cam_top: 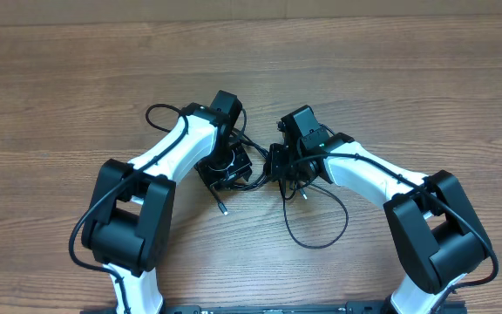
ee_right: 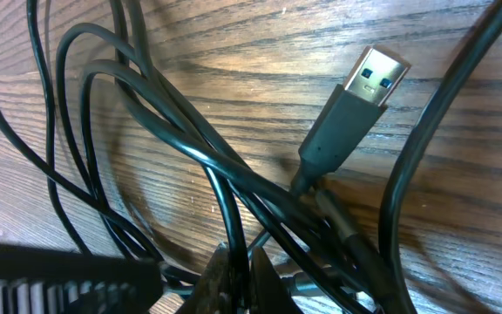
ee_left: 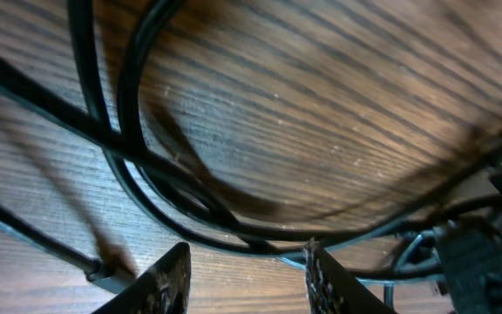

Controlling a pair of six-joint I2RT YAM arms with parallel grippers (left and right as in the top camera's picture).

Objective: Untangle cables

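Observation:
The cables (cam_top: pixel 260 179) are thin black cords tangled on the wooden table between my two grippers, with loops trailing to the front right (cam_top: pixel 321 231) and back left (cam_top: pixel 159 113). My left gripper (cam_top: pixel 225 166) is low over the tangle's left side; in the left wrist view its fingers (ee_left: pixel 247 275) are open with bare wood between them and cable strands (ee_left: pixel 146 174) just ahead. My right gripper (cam_top: pixel 281 166) is at the tangle's right side; in the right wrist view its fingers (ee_right: pixel 238 279) are shut on one black strand (ee_right: pixel 225 201). A USB plug (ee_right: pixel 356 100) lies nearby.
The wooden table (cam_top: pixel 408 78) extends all around the tangle. A small plug end (cam_top: pixel 223 208) lies toward the front of the tangle. The arm bases (cam_top: pixel 129 227) (cam_top: pixel 438 231) stand at the front left and front right.

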